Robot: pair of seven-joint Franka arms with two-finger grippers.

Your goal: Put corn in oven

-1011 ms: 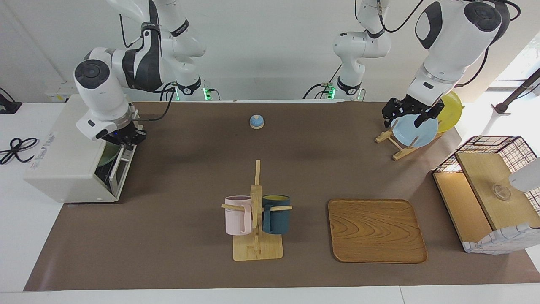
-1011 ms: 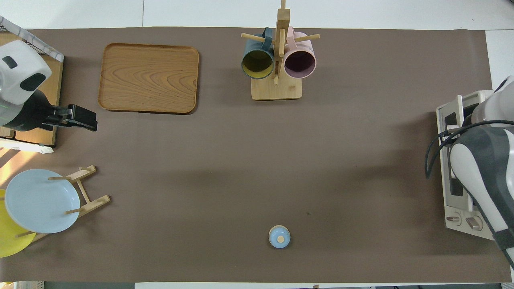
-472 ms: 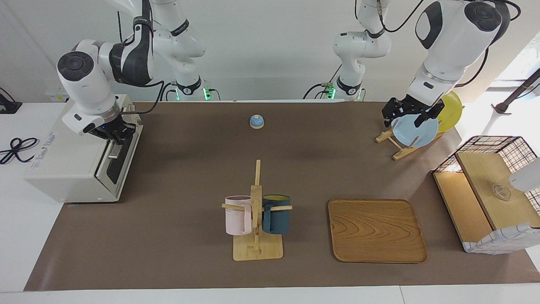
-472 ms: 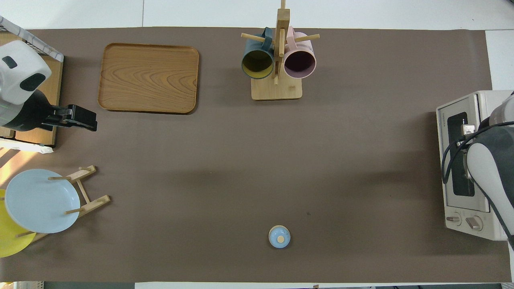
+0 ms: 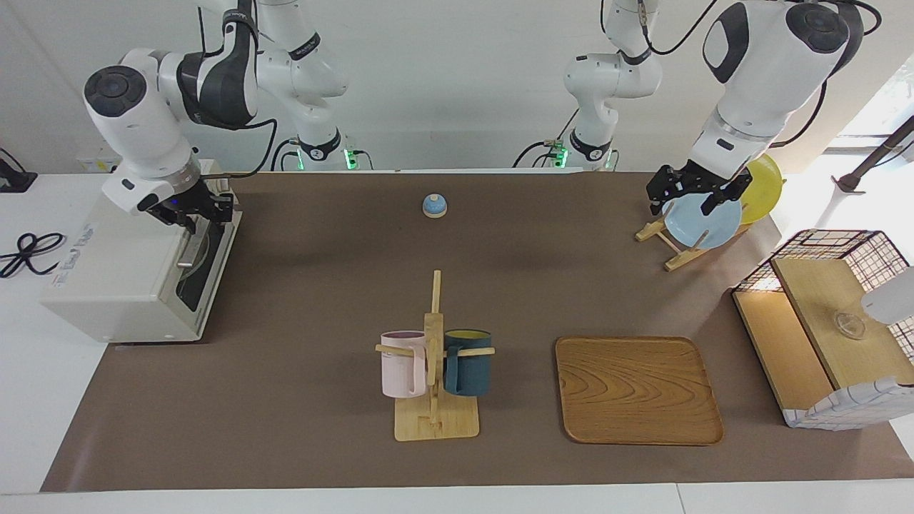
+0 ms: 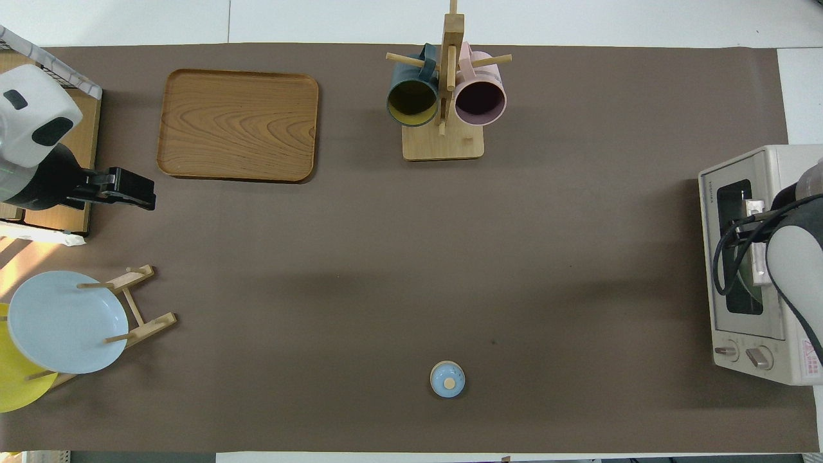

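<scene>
Oven (image 5: 128, 275): at the bench's right-arm end, door closed.
Corn: not visible, presumably inside.
Right claw (image 5: 191, 208): over the oven's door top, spread unclear; lift clear straight.
Left claw (image 5: 691, 191): waiting, spread, well apart from the oven.

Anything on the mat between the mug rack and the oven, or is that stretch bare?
Bare: in the overhead view only brown mat lies between the mug rack and the oven.
</scene>
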